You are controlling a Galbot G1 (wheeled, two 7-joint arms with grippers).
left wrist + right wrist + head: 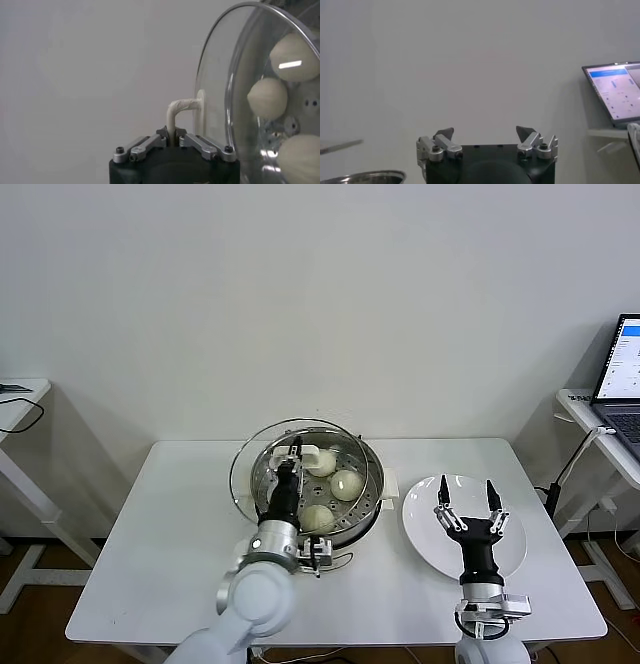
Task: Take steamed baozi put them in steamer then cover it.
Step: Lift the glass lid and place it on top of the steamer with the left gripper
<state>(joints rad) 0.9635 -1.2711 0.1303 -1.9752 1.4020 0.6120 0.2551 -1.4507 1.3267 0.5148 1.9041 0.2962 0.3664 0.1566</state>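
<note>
Nearest the head camera, two grippers are seen high over a white rectangular table (150, 554). Gripped by the left gripper (296, 450), whose dark fingers are closed tight on its bent white handle (179, 111), the lid (248, 474) is held tilted above the steamer (368, 509), its lower edge toward the robot's left; it is a round disc of clear glass bound by a thin metal rim, and the pot's inside is seen through it. The steamer is a round, shiny steel pot with a perforated tray inside, placed at the middle of the table. On that tray three smooth, cream-white buns (346, 483) are counted in the head view, round and matte against the bright metal; whether a fourth is hidden behind the gripper and handle cannot be told. Just beside the steamer, toward the robot's right, a flat white plate (425, 539) is laid, glossy and round. Over the plate the right gripper (468, 502) is held with its pointed dark fingers spread wide and nothing between them. At the far right a laptop (620, 379) is seen on a side table.
</note>
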